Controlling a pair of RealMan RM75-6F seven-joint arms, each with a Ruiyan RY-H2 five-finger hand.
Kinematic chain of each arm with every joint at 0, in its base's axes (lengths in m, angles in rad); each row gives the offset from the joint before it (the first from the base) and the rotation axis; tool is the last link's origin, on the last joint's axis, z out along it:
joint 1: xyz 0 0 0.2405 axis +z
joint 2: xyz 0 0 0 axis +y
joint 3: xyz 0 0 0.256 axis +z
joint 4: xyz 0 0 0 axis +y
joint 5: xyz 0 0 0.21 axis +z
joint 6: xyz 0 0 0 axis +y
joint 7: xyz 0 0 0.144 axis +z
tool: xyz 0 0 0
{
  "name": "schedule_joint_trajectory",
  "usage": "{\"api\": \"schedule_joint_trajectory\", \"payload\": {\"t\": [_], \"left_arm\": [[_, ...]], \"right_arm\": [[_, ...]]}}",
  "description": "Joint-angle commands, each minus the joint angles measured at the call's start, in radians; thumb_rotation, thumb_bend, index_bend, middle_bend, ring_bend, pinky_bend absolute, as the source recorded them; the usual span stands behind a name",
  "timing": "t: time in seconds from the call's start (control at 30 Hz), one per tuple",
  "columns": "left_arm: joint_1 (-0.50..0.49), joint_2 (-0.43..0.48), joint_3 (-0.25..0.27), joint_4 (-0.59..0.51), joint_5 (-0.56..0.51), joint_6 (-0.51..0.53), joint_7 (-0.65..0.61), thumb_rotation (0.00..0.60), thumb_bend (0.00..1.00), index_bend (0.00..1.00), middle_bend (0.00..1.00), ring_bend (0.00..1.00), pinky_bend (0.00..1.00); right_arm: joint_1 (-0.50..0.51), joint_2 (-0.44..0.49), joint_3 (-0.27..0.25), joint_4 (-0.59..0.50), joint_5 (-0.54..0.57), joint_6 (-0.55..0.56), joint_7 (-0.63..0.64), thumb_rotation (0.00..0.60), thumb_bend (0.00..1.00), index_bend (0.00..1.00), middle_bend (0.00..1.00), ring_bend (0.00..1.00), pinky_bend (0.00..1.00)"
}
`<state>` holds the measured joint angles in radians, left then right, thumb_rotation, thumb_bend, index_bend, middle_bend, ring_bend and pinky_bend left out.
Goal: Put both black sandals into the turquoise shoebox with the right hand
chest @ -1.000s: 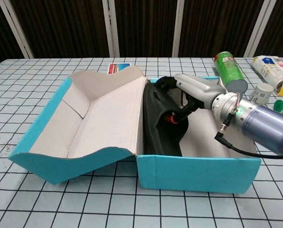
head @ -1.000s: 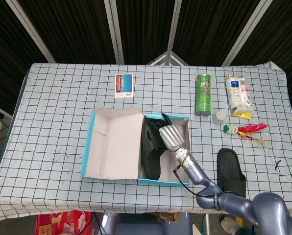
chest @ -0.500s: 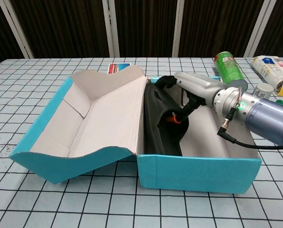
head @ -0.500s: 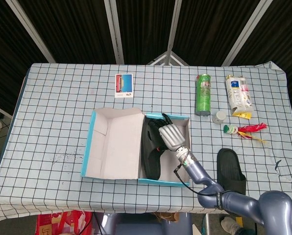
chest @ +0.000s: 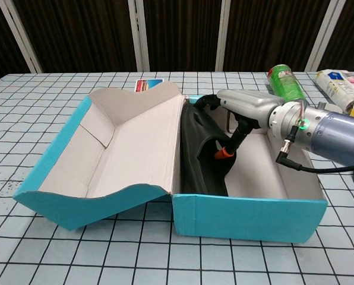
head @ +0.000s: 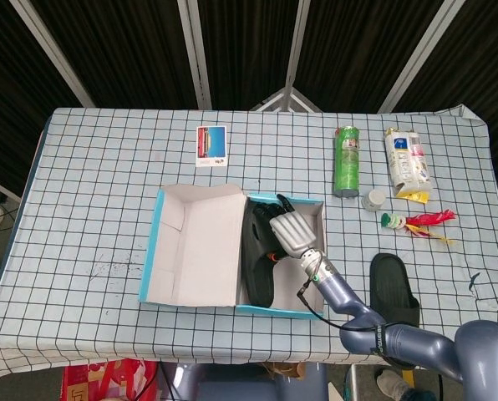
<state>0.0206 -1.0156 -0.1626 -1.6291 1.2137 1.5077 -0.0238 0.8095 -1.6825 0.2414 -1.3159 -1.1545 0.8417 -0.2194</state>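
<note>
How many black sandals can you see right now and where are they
2. One black sandal stands on edge inside the turquoise shoebox, under the right hand. The other sandal lies on the table, right of the box.

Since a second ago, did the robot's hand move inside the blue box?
Yes, a little. In the chest view the right hand has lifted and pulled back to the right, judged against the front wall of the shoebox. It still touches the sandal.

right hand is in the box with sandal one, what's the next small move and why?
Probably release and lift out: the right hand sits over the first sandal, already inside the turquoise shoebox, while the second sandal lies on the table.
</note>
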Motion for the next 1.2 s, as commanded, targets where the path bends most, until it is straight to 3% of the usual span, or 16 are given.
{"api": "schedule_joint_trajectory", "payload": {"t": [0.03, 0.3, 0.83, 1.0, 1.2], "left_arm": [[0.001, 0.000, 0.000, 0.000, 0.000, 0.000, -0.001, 0.600, 0.37, 0.10, 0.03, 0.00, 0.09], [0.001, 0.002, 0.002, 0.000, 0.003, -0.001, -0.008, 0.600, 0.37, 0.10, 0.03, 0.00, 0.09], [0.008, 0.009, 0.003, -0.001, 0.013, 0.008, -0.029, 0.600, 0.37, 0.10, 0.03, 0.00, 0.09], [0.006, 0.009, 0.003, 0.003, 0.009, 0.001, -0.030, 0.600, 0.37, 0.10, 0.03, 0.00, 0.09], [0.008, 0.011, 0.005, 0.000, 0.015, 0.005, -0.035, 0.600, 0.37, 0.10, 0.03, 0.00, 0.09]], "right_arm": [[0.009, 0.027, 0.002, -0.040, 0.041, -0.004, -0.063, 0.600, 0.12, 0.00, 0.09, 0.00, 0.00], [0.024, 0.097, 0.010, -0.163, 0.164, 0.012, -0.200, 0.600, 0.08, 0.00, 0.07, 0.00, 0.00], [0.029, 0.227, 0.029, -0.360, 0.252, 0.093, -0.279, 0.600, 0.07, 0.00, 0.04, 0.00, 0.00], [0.030, 0.322, 0.051, -0.476, 0.297, 0.130, -0.323, 0.600, 0.08, 0.00, 0.04, 0.00, 0.00], [-0.045, 0.515, 0.089, -0.653, 0.324, 0.248, -0.305, 0.600, 0.08, 0.02, 0.09, 0.00, 0.00]]}}
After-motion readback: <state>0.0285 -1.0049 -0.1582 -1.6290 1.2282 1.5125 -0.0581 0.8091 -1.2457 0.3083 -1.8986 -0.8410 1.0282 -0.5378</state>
